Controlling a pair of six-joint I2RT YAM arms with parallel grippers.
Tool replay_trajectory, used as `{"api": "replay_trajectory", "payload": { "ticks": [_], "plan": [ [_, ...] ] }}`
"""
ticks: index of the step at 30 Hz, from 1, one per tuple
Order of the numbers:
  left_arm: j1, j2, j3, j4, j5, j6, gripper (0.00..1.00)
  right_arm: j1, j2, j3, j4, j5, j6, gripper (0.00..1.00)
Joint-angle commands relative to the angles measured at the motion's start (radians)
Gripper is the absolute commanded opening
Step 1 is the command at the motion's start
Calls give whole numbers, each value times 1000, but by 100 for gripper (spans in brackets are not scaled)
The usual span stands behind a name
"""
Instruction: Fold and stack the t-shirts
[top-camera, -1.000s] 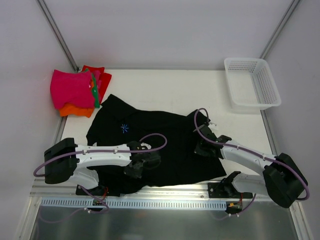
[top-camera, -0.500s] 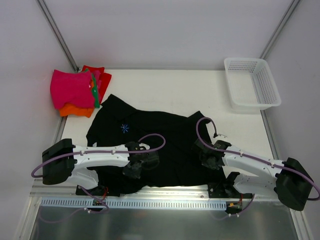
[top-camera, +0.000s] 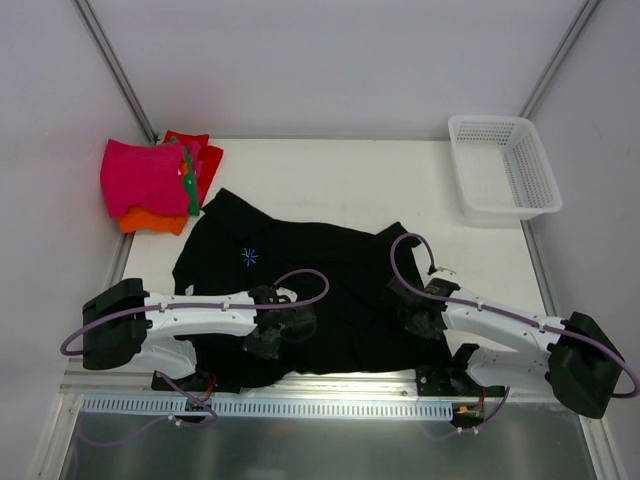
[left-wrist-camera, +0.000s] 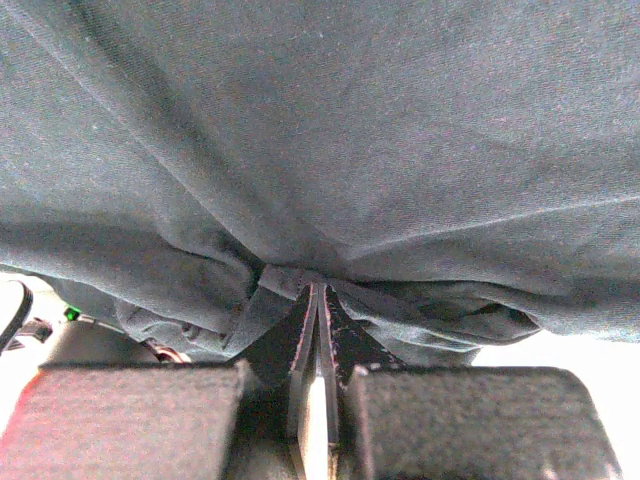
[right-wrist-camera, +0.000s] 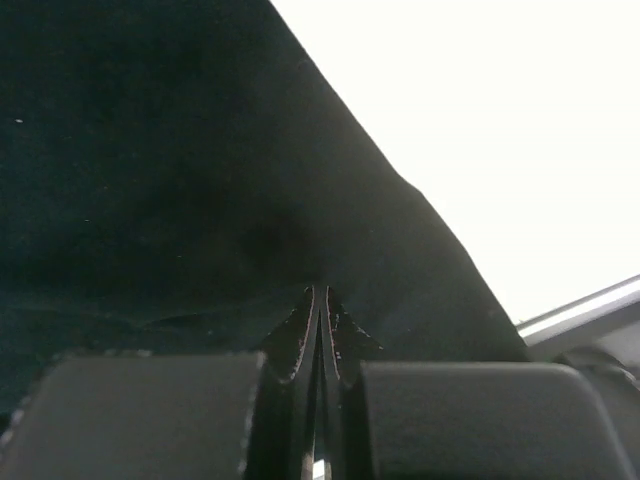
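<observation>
blk tee: spread flat-ish, rumpled, front-ctr | pink/orange/red/green tees: folded pile, far-left corner

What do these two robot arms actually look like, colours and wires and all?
The left arm and right arm are slim white links with bulky black joint housings. A loose purple cable loops along each. The black left gripper and right gripper have two flat fingers tapering to points.

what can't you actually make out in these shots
- Top view: near corners of the black t-shirt, under the left arm and right arm.
- Top view: its blue mark, too small to read.
- Top view: how many shirts lie under the pink t-shirt, which covers the pile.
- Right wrist view: creases in the cloth, too dark.
</observation>
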Motion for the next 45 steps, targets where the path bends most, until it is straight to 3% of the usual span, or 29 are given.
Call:
{"api": "replay_trajectory", "payload": {
  "ticks": [1, 8, 12, 18, 27, 30, 31, 34, 35, 36, 37, 40, 41, 45],
  "plan": [
    [-15, -21, -6, -22, -12, -21, 0, -3, 32, 67, -62, 16, 16, 0],
    [-24, -6, 12, -21, -18, -23, 0, -3, 219, 240, -341, 4, 71, 1],
    [-33, 5, 20, -21, -19, -21, 0, -5, 359, 301, -413, -22, 82, 1],
    [-38, 0, 6, -18, -24, -32, 0, -5, 359, 291, -262, -76, -40, 1],
    [-38, 9, 37, 5, -51, -20, 0, -13, 94, 343, -33, -17, -332, 1],
    [-36, 0, 86, 43, -106, 23, 30, -75, 11, 344, 88, -83, -462, 1],
    [-35, -1, 107, 62, -119, 52, 56, -91, 2, 351, 117, -97, -492, 0],
    [25, 6, 224, 105, -166, 211, 86, -140, 20, 396, 116, -138, -573, 8],
    [52, 15, 286, 126, -168, 247, 89, -147, 31, 404, 117, -140, -594, 16],
    [84, 18, 314, 140, -168, 279, 91, -148, 34, 409, 122, -143, -605, 23],
    [164, 23, 340, 155, -138, 346, 93, -148, 34, 412, 130, -152, -619, 42],
    [310, 34, 409, 247, -37, 448, 94, -151, 16, 401, 163, -157, -634, 63],
    [406, 41, 432, 287, -13, 466, 94, -154, 7, 401, 171, -161, -647, 74],
    [584, 129, 523, 312, -53, 502, 94, -163, -3, 413, 197, -172, -697, 96]
  ]
}}
